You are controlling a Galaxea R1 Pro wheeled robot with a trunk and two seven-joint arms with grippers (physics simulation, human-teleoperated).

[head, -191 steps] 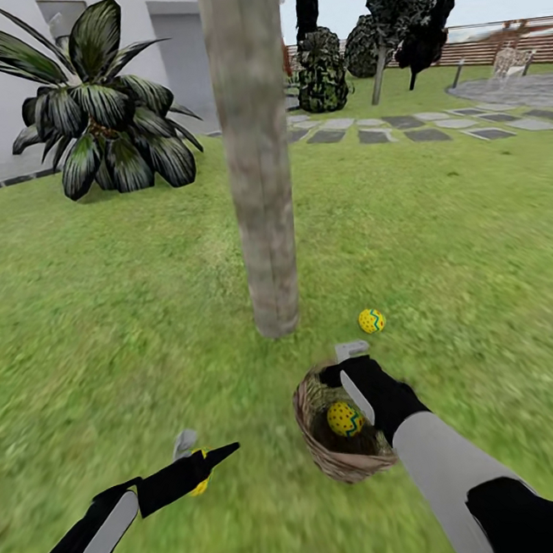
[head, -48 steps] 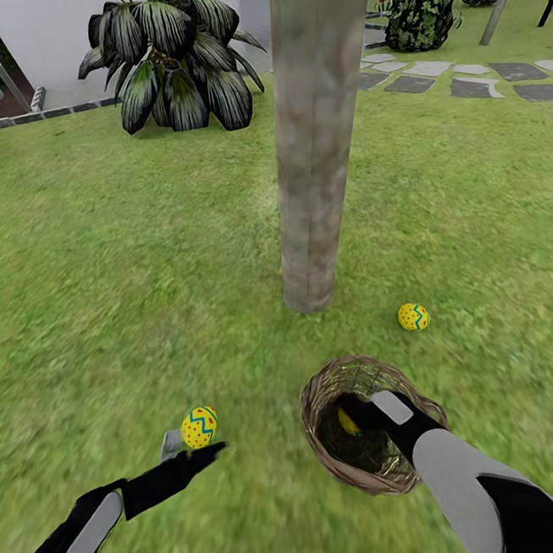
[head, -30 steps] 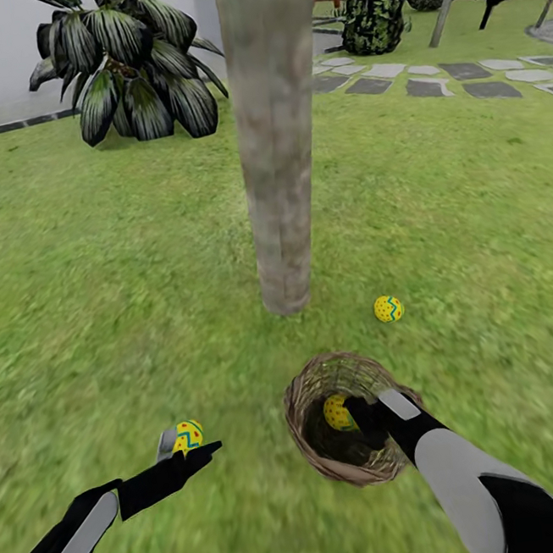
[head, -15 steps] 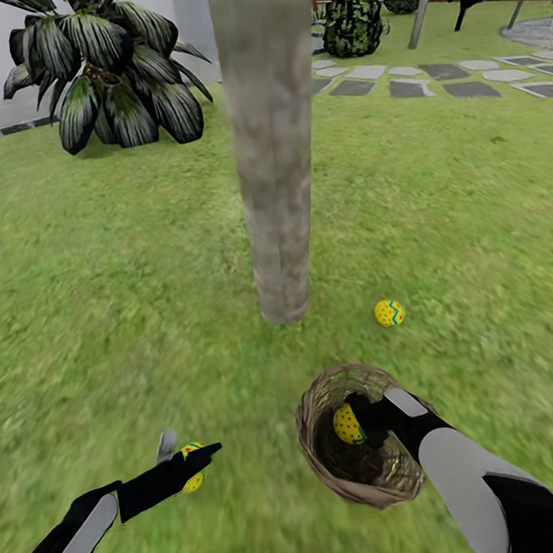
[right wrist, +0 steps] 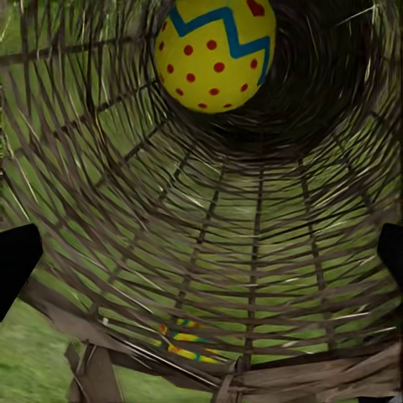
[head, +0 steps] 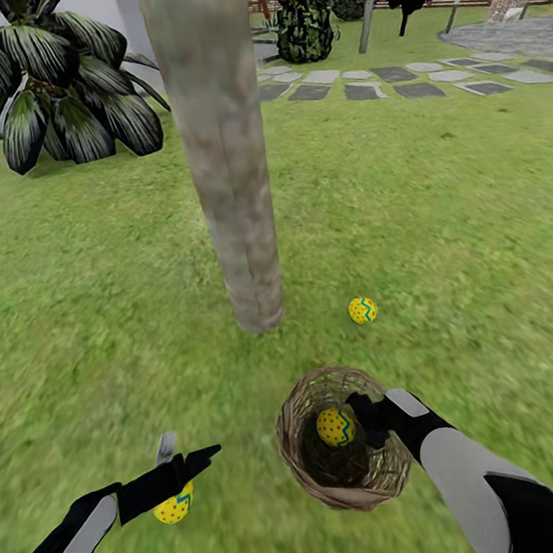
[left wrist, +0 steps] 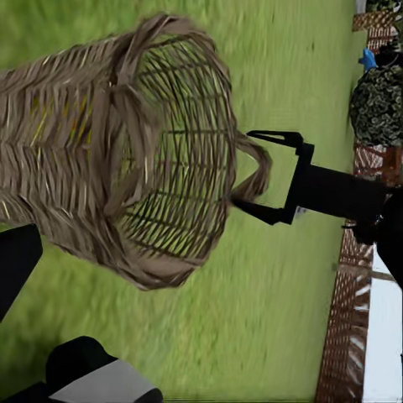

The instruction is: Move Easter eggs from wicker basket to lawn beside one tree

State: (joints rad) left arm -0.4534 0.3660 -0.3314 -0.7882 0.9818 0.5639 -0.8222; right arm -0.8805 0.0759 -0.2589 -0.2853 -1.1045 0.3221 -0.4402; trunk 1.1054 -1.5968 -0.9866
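Right gripper [head: 365, 419] reaches over the rim of the wicker basket [head: 308, 477], fingers spread wide and gripping nothing, last Easter egg [head: 335, 427] lying loose inside against the far wall just beside the fingertips; left gripper [head: 190, 464] hovers low over the lawn [head: 442, 233], jaws parted and empty, with a second egg [head: 174, 507] on the grass beneath it; third egg [head: 363, 310] rests on the grass close to the tree [head: 226, 188], near its base. Probably light, hard and smooth, so likely to roll or squirt out of a pinch; best taken across the widest middle, with both fingers square to the shell. Basket looks light and stiff, apt to tip if nudged.
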